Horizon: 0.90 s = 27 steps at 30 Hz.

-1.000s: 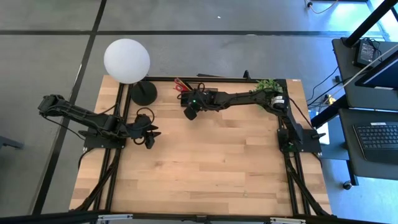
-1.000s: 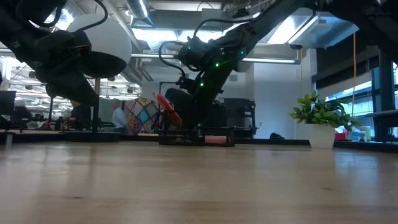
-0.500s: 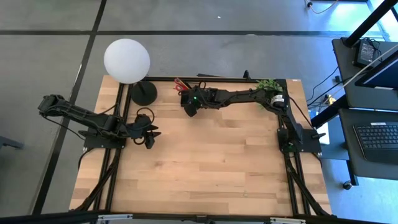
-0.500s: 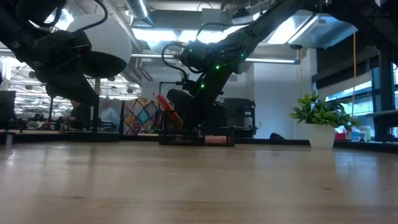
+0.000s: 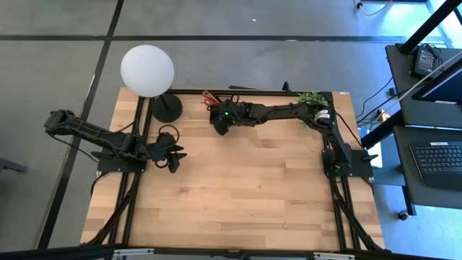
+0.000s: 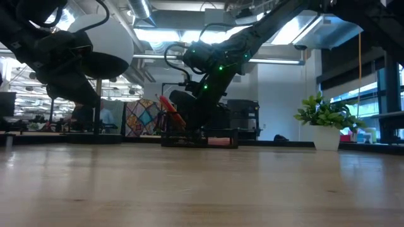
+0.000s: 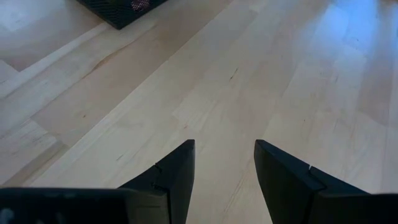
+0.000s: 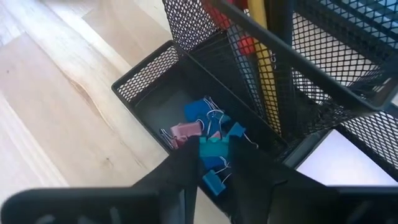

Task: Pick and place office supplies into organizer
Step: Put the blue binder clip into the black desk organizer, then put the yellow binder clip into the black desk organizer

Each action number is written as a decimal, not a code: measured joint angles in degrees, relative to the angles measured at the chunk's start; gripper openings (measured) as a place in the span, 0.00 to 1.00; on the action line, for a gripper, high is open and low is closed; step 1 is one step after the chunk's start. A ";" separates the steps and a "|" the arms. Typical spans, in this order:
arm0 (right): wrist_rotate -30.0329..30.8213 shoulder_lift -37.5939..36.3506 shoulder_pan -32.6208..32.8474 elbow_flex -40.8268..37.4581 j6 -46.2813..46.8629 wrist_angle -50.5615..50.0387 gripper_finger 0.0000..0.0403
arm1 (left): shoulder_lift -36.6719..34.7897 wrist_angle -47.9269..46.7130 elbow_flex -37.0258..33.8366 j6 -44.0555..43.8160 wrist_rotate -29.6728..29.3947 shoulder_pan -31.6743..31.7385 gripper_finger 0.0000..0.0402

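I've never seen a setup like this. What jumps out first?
A big white globe lamp glows at the wooden table's far left corner. Beside it, the right gripper hangs over a black mesh organizer, a teal binder clip between its fingers, above more clips. The left gripper waits open over bare wood.

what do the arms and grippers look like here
Both arms are dark, jointed and slim, with black cables looping beside them. The left gripper has two flat, black, wedge-shaped fingers tapering to narrow tips. The right gripper has the same dark tapered fingers. In the low view the right arm's wrist shows small green lights, also seen as a green dot from above.
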 joint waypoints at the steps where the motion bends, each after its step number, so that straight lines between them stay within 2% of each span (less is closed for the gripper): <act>1: -0.01 0.00 0.00 0.00 -0.01 0.01 0.23 | -0.02 -0.02 0.00 -0.02 0.00 0.00 0.40; 13: -0.47 -0.23 0.00 0.00 -0.06 -0.13 0.27 | 0.00 0.00 0.00 -0.02 0.00 0.00 0.40; 18: -9.73 -4.34 1.23 -0.07 -3.66 -2.79 0.27 | 0.00 -0.02 0.00 0.01 0.00 0.00 0.40; 22: -15.79 -9.72 3.93 -0.06 -7.60 -10.71 0.27 | 0.00 -0.04 0.00 0.94 0.00 0.00 0.40; 27: -16.44 -16.43 9.98 -0.04 -4.59 -22.80 0.27 | -0.01 -0.02 0.01 1.51 0.02 0.00 0.40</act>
